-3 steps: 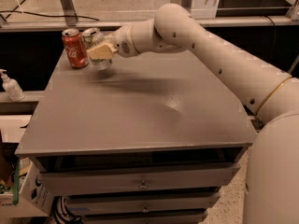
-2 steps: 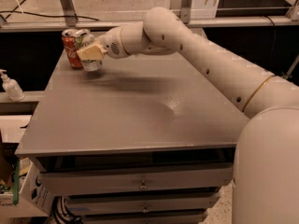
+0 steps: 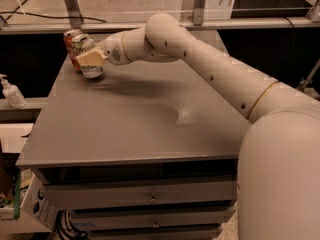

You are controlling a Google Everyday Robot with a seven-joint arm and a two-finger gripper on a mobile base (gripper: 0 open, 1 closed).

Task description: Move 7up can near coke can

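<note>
The 7up can (image 3: 86, 49), pale green and silver-white, stands upright near the far left corner of the grey table (image 3: 135, 124). The red coke can (image 3: 70, 39) stands just behind and left of it, mostly hidden by it; whether the two touch cannot be told. My gripper (image 3: 90, 60) reaches in from the right and is opening around the 7up can, with a cream finger (image 3: 91, 59) across the can's front. The can's base is at or just above the tabletop.
A white pump bottle (image 3: 11, 91) stands on a lower ledge left of the table. Metal rails and posts (image 3: 70, 4) run behind the far edge. Drawers (image 3: 150, 196) sit under the tabletop. My arm (image 3: 225, 79) spans the table's right side.
My gripper has carried the 7up can further left, from the right side of the coke can to directly in front of it.
</note>
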